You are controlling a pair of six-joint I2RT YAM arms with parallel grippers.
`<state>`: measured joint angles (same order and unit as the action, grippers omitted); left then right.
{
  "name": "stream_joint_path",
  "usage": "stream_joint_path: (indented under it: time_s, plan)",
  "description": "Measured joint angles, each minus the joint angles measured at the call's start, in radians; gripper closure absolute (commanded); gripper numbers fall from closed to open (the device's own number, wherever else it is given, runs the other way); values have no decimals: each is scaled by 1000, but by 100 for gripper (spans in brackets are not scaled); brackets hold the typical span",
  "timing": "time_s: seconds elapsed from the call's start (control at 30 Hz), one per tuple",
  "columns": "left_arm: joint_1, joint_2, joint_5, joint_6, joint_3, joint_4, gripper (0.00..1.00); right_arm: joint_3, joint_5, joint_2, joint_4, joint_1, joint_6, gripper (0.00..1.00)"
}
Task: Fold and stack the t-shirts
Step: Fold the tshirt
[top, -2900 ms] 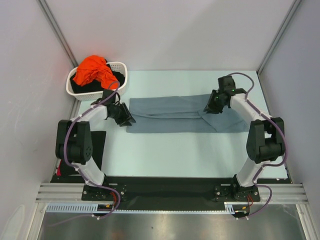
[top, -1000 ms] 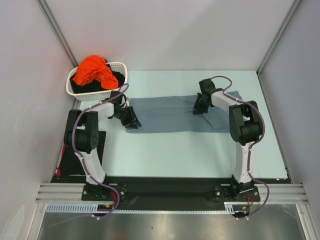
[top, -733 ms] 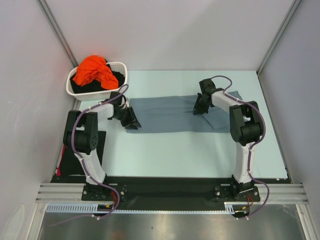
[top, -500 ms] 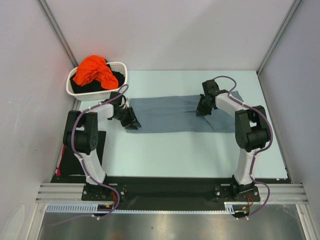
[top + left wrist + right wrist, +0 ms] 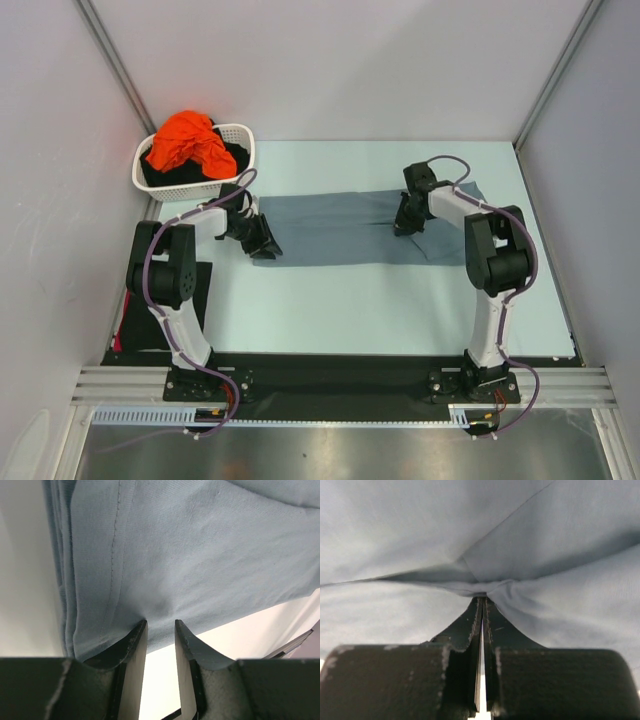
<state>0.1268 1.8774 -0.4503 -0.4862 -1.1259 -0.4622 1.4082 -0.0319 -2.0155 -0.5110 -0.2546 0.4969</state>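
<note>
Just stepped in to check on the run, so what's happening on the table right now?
Both arms are working on a grey t-shirt spread lengthwise across the table. The right pincer is shut on a bunched fold of it. The left pincer sits at the shirt's left edge, slightly parted with the fabric edge between its tips. More clothes, including an orange garment, wait in the white basket.

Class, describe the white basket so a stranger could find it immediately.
Start at the pale green table and go to its far left corner. There sits the white slotted plastic basket, the only container, heaped with crumpled orange cloth over black cloth.
</note>
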Motion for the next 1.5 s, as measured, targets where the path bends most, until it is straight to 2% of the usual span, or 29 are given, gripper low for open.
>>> stream_joint_path:
  time_s: [0.3,0.4,0.53,0.67,0.73,0.83,0.93,1.07,1.17,1.3,1.5]
  plan:
    - [-2,0,7,18,0,-6,66,116,1,-74,-17,1,-36,100]
    - [10,-22,47,52,-1,-31,62,122,-4,-71,-30,1,-38,99]
    - [30,-85,142,100,0,-89,59,87,-27,-22,-57,-4,-29,91]
    - [39,-182,187,106,22,-110,56,-24,-52,138,-99,0,-11,73]
    - [39,-244,203,105,48,-117,48,-86,-81,243,-108,15,2,63]
    - [39,-336,219,95,93,-126,40,-171,-138,389,-113,106,25,50]
    - [39,-389,220,76,133,-125,33,-246,-201,496,-91,302,50,40]
    - [24,-404,217,21,202,-102,30,-357,-265,555,-50,566,76,27]
    - [-31,-411,192,-37,285,-57,29,-455,-301,571,-45,698,90,27]
    - [-103,-402,156,-99,347,-31,28,-555,-336,573,-13,763,114,27]
    - [-105,-331,106,-142,342,38,35,-592,-346,553,55,785,119,27]
